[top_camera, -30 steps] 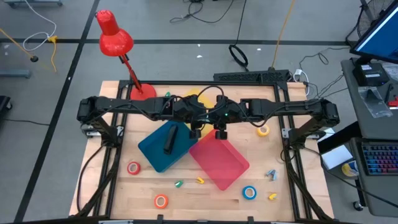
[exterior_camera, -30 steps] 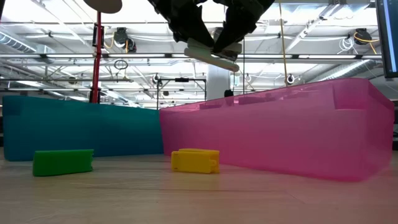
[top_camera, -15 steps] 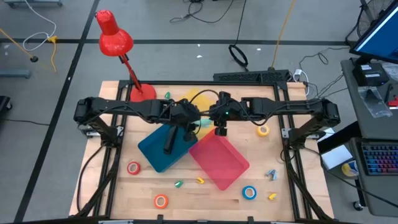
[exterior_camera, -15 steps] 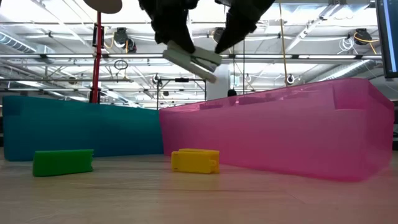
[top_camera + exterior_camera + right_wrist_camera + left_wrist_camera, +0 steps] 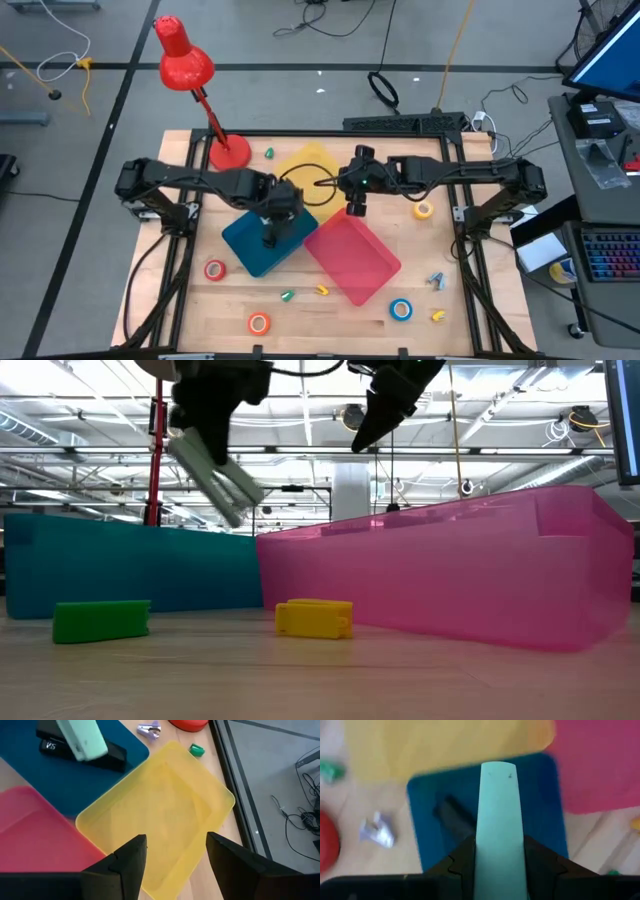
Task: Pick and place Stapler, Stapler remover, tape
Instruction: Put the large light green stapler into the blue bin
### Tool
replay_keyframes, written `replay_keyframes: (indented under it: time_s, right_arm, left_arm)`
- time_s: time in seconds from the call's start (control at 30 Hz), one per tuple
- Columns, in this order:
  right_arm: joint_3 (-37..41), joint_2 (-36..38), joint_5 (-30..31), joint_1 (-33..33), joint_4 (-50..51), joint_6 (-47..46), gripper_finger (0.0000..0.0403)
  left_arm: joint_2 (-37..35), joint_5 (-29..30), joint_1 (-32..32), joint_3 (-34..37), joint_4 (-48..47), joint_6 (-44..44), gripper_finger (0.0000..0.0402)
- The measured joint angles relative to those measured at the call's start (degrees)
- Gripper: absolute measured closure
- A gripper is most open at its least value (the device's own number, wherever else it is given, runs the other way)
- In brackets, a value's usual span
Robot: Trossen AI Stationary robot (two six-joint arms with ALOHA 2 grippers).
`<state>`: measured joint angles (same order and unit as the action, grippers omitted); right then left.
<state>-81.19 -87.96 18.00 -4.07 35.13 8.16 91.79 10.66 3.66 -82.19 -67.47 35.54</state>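
Observation:
My left gripper (image 5: pixel 281 207) is shut on a mint-green stapler (image 5: pixel 497 810) above the blue tray (image 5: pixel 245 245), where a black stapler (image 5: pixel 270 231) lies. In the low view the mint stapler (image 5: pixel 216 476) hangs tilted under the gripper. My right gripper (image 5: pixel 354 203) is open and empty above the yellow tray (image 5: pixel 160 805), beside the pink tray (image 5: pixel 352 258). Tape rolls lie on the table: red (image 5: pixel 215 269), orange (image 5: pixel 259 323), blue (image 5: pixel 401 309), yellow (image 5: pixel 423 210). A silvery staple remover (image 5: pixel 149 728) lies near the lamp base. My left gripper pinches the mint stapler's two long sides (image 5: pixel 485 857) between its two fingers (image 5: pixel 461 864), at one end of it. The stapler sticks out forward past the fingers. It is lifted clear of the blue tray, tilted, its free end (image 5: pixel 246 493) lowest.
A red desk lamp (image 5: pixel 185 62) stands at the far left, its base (image 5: pixel 229 151) on the table. Small green (image 5: pixel 100 620) and yellow (image 5: pixel 313 618) pieces lie near the front. More small pieces (image 5: pixel 435 281) lie at the near right.
Both grippers were at the mint stapler; the right one now stands apart from it. My left gripper has carried the stapler toward the table's left, from beside the pink tray to above the blue tray. The stapler has tipped steeper.

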Motion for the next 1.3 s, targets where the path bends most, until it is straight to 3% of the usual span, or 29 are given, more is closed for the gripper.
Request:
replay_keyframes:
  time_s: [0.6, 0.9, 1.3]
  right_arm:
    - [0.04, -0.02, -0.24, -1.95, -0.17, 0.20, 0.0199]
    - [0.07, -0.05, -0.25, -1.95, -0.17, 0.85, 0.0201]
    - [0.07, -0.05, -0.28, -1.95, -0.17, 1.62, 0.0202]
  left_arm:
    - [-0.01, 8.54, 6.37, 8.27, 9.51, 33.32, 0.0275]
    - [2.73, 13.28, 7.99, 11.05, 14.38, 41.60, 0.0275]
    - [9.70, 13.37, 8.52, 10.97, 16.73, 44.66, 0.0275]
